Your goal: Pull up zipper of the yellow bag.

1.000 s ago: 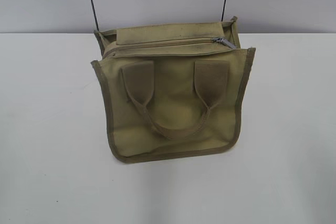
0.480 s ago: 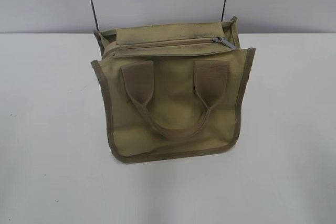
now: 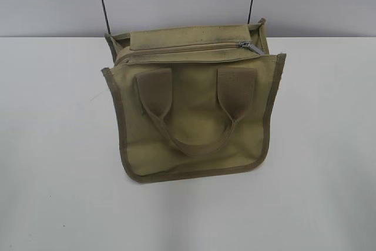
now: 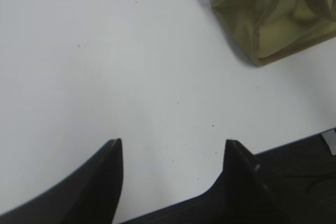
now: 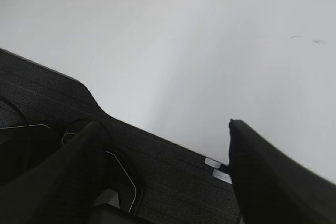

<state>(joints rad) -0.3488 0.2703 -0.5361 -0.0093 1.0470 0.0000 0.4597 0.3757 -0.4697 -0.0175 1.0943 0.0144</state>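
The yellow bag (image 3: 194, 107) is a khaki canvas tote with two wide handles, standing on the white table (image 3: 53, 145) in the exterior view. Its zipper (image 3: 182, 49) runs across the top, with the silver pull tab (image 3: 249, 46) at the right end. A corner of the bag shows in the left wrist view (image 4: 273, 19). My left gripper (image 4: 170, 148) is open and empty over bare table, well away from the bag. My right gripper (image 5: 165, 129) is open and empty over the table's front edge. Neither gripper shows in the exterior view.
Two thin black cables (image 3: 103, 4) run up the grey wall behind the bag. A dark fabric surface with cables (image 5: 68, 145) lies below the table's front edge; that edge also shows in the left wrist view (image 4: 294, 148).
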